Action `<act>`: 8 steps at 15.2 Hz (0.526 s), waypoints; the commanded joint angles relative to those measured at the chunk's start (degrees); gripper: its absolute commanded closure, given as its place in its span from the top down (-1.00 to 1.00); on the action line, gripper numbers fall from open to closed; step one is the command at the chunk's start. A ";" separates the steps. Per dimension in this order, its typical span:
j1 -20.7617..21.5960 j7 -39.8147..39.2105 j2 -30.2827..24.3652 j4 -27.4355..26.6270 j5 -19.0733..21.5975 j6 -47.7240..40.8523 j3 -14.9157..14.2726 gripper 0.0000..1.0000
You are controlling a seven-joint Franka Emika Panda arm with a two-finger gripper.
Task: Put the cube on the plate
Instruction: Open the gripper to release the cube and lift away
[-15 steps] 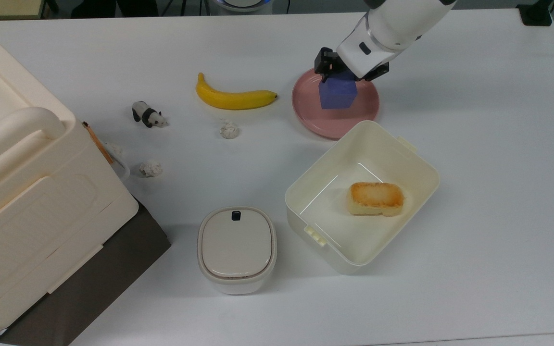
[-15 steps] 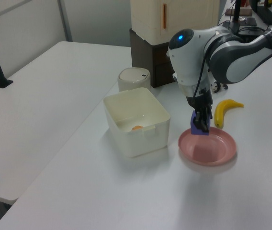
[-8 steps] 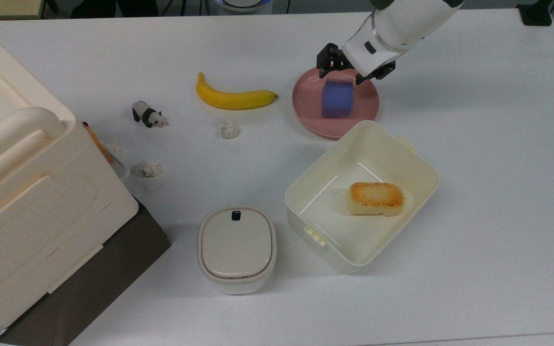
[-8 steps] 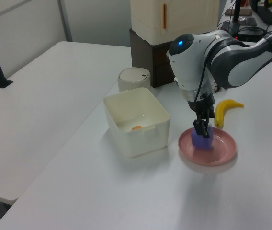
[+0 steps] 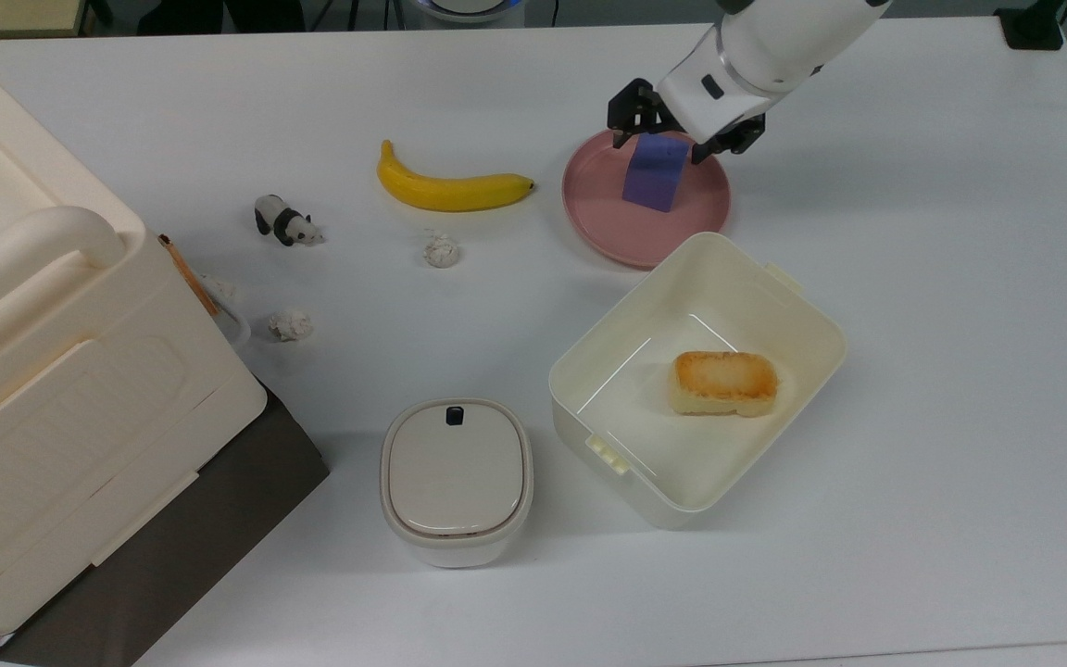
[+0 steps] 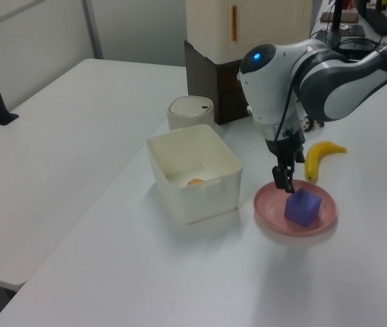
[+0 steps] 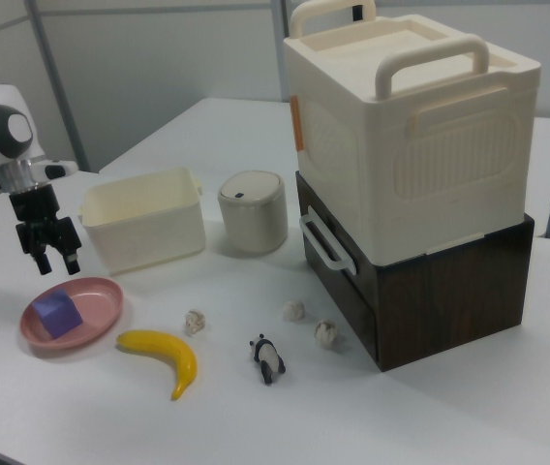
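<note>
Top view | cube on plate | end effector partly arm-hidden, open

One cube, one plate, one banana, three paper balls, one panda.

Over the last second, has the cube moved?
Yes. The cube has dropped from the gripper onto the plate's middle.
</note>
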 commanded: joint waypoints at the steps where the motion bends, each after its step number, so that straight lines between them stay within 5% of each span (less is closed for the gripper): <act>1: -4.48 0.70 -5.29 0.45 -0.59 -1.11 -0.34 1.00; 4: -9.32 -0.35 -9.96 0.45 -0.15 -1.11 -1.12 1.00; 8: -9.33 -6.40 -15.76 0.63 2.30 -0.93 -9.37 1.00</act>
